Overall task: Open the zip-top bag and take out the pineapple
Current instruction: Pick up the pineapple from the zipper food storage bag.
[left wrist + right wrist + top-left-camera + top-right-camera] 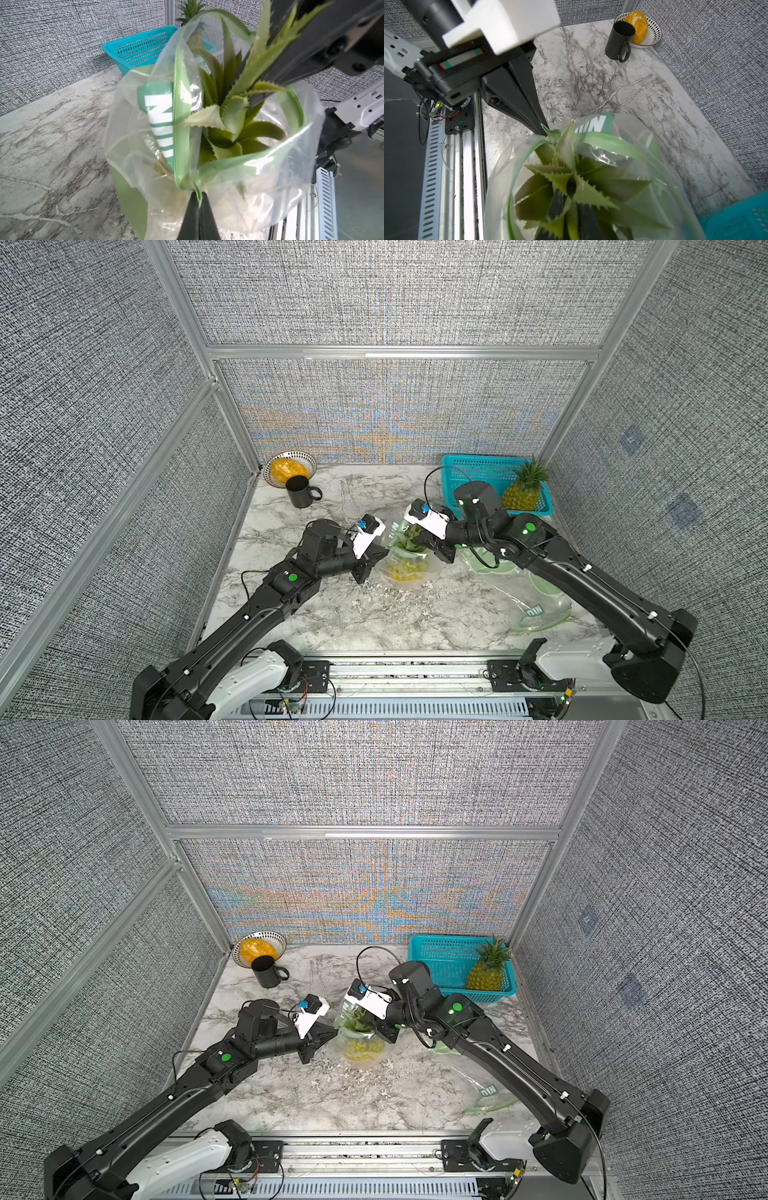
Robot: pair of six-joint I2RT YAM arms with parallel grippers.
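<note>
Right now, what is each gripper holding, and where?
Left gripper pinches the zip-top bag by its zip rim; right gripper grips the pineapple by its crown leaves.

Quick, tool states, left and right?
Left tool: shut on the zip-top bag's rim.
Right tool: shut on the pineapple's crown leaves, inside the bag.

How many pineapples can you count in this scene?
2. The bagged pineapple stands mid-table in the open zip-top bag; the basket pineapple stands in the teal basket, back right. None looks hidden.
</note>
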